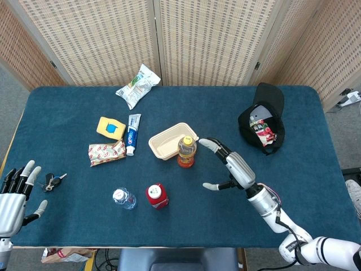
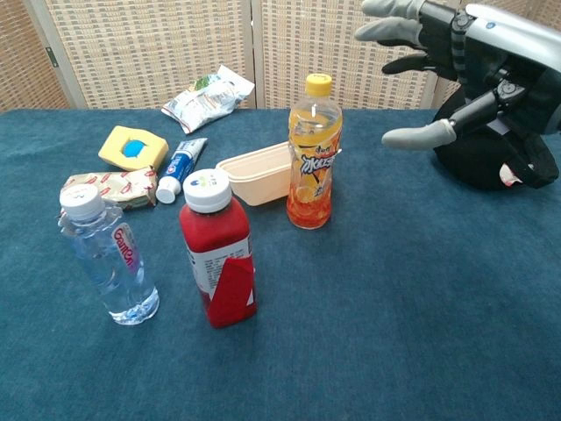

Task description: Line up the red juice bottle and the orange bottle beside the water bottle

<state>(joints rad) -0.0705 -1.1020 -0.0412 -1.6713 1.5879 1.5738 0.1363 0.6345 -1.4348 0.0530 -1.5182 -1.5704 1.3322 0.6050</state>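
Observation:
The clear water bottle [image 1: 123, 198] [image 2: 105, 257] stands upright near the table's front edge. Just to its right stands the red juice bottle [image 1: 157, 195] [image 2: 216, 249] with a white cap, a small gap between them. The orange bottle [image 1: 186, 151] [image 2: 313, 164] with a yellow cap stands further back and to the right, next to a beige tray. My right hand [image 1: 228, 164] [image 2: 456, 54] hovers open to the right of the orange bottle, fingers spread toward it, not touching. My left hand [image 1: 15, 195] hovers open at the table's front left corner.
A beige tray [image 1: 163, 141] [image 2: 254, 175] sits behind the orange bottle. Toothpaste [image 1: 132, 133], a yellow sponge [image 1: 110, 128], a red-patterned packet [image 1: 106, 153] and a snack bag [image 1: 137, 85] lie at the back left. Keys [image 1: 52, 181] lie near my left hand. A black cap [image 1: 263, 117] sits at the right.

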